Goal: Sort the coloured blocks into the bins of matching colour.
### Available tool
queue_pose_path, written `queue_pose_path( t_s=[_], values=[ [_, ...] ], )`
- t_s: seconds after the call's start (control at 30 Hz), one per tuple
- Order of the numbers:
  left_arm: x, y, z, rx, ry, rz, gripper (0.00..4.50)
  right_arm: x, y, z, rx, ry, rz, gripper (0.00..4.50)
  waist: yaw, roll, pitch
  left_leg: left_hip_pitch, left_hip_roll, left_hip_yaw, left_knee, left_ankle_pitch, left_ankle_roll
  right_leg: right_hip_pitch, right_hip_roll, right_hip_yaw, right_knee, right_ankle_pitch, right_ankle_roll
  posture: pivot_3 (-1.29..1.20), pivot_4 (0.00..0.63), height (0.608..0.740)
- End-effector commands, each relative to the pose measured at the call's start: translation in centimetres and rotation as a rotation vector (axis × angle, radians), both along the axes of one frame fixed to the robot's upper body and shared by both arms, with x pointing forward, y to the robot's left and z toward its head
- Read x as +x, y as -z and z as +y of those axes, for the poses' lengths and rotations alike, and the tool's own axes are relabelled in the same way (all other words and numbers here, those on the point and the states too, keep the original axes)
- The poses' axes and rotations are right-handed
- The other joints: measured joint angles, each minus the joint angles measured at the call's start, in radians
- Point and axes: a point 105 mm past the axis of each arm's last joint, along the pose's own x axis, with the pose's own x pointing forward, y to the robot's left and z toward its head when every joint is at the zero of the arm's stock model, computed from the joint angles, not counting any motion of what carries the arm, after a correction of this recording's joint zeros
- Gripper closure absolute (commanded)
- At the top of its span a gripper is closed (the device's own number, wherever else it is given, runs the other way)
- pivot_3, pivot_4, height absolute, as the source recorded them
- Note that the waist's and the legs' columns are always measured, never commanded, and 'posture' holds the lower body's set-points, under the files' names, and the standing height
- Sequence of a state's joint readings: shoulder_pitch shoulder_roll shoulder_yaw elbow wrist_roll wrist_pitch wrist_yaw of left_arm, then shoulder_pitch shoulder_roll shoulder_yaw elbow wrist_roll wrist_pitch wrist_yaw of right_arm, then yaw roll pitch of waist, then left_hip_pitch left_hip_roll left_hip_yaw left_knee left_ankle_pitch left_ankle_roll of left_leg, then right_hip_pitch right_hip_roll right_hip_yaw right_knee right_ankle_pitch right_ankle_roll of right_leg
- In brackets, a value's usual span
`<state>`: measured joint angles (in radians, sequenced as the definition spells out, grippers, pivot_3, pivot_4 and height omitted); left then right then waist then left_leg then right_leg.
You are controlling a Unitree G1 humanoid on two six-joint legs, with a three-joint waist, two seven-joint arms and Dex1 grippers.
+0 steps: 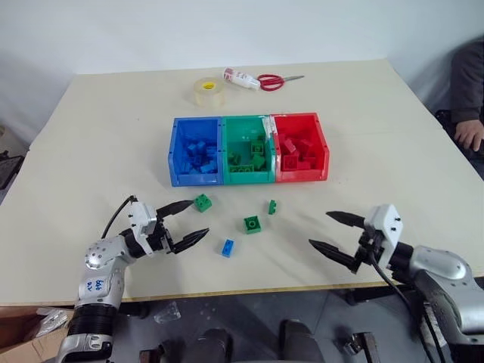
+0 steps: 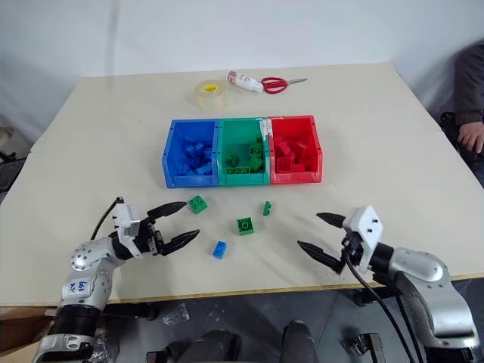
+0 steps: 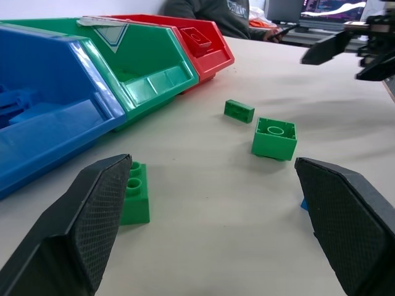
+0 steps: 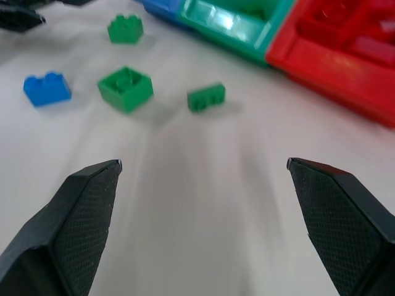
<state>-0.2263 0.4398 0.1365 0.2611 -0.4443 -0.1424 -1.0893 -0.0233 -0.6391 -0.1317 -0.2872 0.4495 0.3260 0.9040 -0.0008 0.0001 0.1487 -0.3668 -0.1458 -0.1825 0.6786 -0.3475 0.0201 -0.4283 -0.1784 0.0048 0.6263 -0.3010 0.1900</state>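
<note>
Three joined bins sit mid-table: blue bin point(image 1: 180, 175), green bin point(image 1: 247, 125) and red bin point(image 1: 321, 144), each holding several blocks of its own colour. Loose on the table in front of them lie three green blocks point(image 1: 202, 202) point(image 1: 252, 224) point(image 1: 271, 206) and a blue block point(image 1: 227, 247). My left gripper point(image 1: 190, 221) is open near the table's front left, just left of the nearest green block point(image 3: 134, 192). At the front right my right gripper point(image 1: 328, 231) is open too, with nothing between its fingers, right of the loose blocks.
A clear tape roll point(image 1: 209, 91), a white tube point(image 1: 240, 78) and red-handled scissors point(image 1: 272, 81) lie at the table's far side. A person's hand point(image 1: 470, 134) rests by the right edge. The front table edge runs just under both grippers.
</note>
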Motion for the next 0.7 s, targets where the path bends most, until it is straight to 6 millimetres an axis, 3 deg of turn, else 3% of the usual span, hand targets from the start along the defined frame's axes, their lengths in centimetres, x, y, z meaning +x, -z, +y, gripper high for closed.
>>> queue_pose_path(
  t_s=[0.03,0.27,0.5,0.6,0.7],
  values=[
    [-0.2,-0.7,0.1,0.004,-0.011,-0.033,0.00,2.0,0.4,1.8,0.016,-0.019,-0.022,0.01,-0.001,0.000,0.000,0.000,0.000,0.000,0.000,0.000,0.000,0.000,0.000,0.000,0.000,0.000,0.000,0.00,0.150,0.740],
    [-1.2,-1.0,1.1,0.012,-0.065,-0.042,0.00,6.0,1.3,4.9,0.004,-0.050,-0.043,0.01,-0.004,0.000,0.000,0.000,0.001,0.000,0.000,-0.001,0.000,0.000,0.001,0.000,0.001,0.000,-0.001,0.00,0.150,0.740],
    [-2.1,-1.0,1.5,0.012,-0.103,-0.039,0.00,8.2,1.9,7.0,-0.005,-0.079,-0.046,0.01,-0.003,0.000,0.000,0.000,0.002,0.000,0.001,-0.001,0.000,0.000,0.002,0.000,0.001,0.001,-0.002,0.00,0.150,0.740],
    [-2.2,-1.0,1.5,0.012,-0.111,-0.038,0.00,8.3,2.5,7.5,-0.005,-0.090,-0.014,0.58,-0.005,0.000,0.000,0.000,0.002,0.000,0.001,-0.001,0.000,0.000,0.002,0.000,0.001,0.002,-0.003,0.00,0.150,0.740],
    [-2.3,-1.0,1.5,0.011,-0.114,-0.038,0.00,8.1,2.5,7.5,0.006,-0.086,-0.012,1.61,-0.005,0.000,0.000,0.001,0.003,0.000,0.001,-0.001,-0.001,0.000,0.004,0.000,0.001,0.002,-0.003,0.00,0.150,0.740]
  ],
)
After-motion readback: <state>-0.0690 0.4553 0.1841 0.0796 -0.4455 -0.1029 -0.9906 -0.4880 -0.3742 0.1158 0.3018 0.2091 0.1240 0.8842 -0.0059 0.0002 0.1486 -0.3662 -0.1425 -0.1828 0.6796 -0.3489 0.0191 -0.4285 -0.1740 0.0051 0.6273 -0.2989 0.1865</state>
